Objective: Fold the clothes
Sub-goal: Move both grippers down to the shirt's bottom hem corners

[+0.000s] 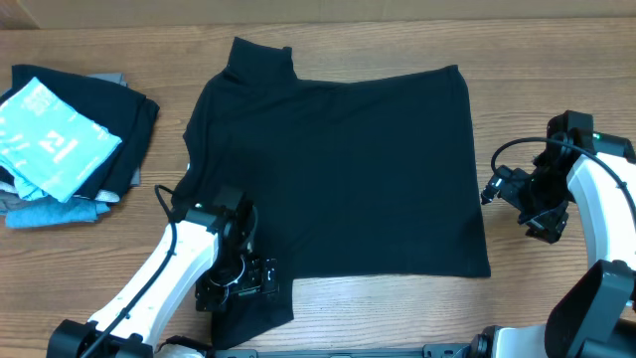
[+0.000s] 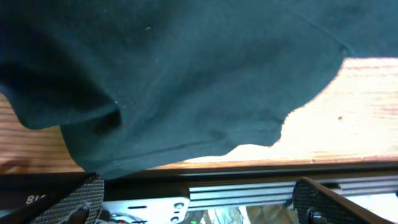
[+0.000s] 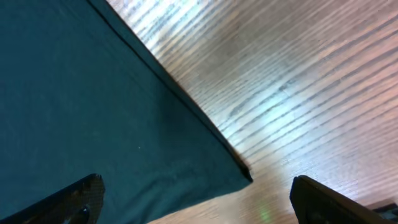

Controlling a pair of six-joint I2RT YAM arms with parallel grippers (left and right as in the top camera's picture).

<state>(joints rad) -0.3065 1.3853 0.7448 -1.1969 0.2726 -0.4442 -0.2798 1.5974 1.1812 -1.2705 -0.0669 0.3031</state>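
The clothes, a plain black T-shirt [image 1: 338,169], lie spread flat across the middle of the table, one sleeve toward the back left and one at the front left. My left gripper [image 1: 238,286] hovers over the front-left sleeve, open. In the left wrist view the black fabric [image 2: 174,81] fills the upper part, and the left gripper [image 2: 199,205] has nothing between its fingers [image 2: 84,198]. My right gripper [image 1: 517,209] is just off the shirt's right edge, open. In the right wrist view the right gripper [image 3: 196,208] stands wide apart over a corner of the shirt [image 3: 239,174], holding nothing.
A pile of folded garments, a light-blue one [image 1: 50,134] with white print on top, sits at the far left. The table's front edge with a metal rail [image 2: 249,194] runs right below the left gripper. Bare wood [image 3: 298,81] lies to the right of the shirt.
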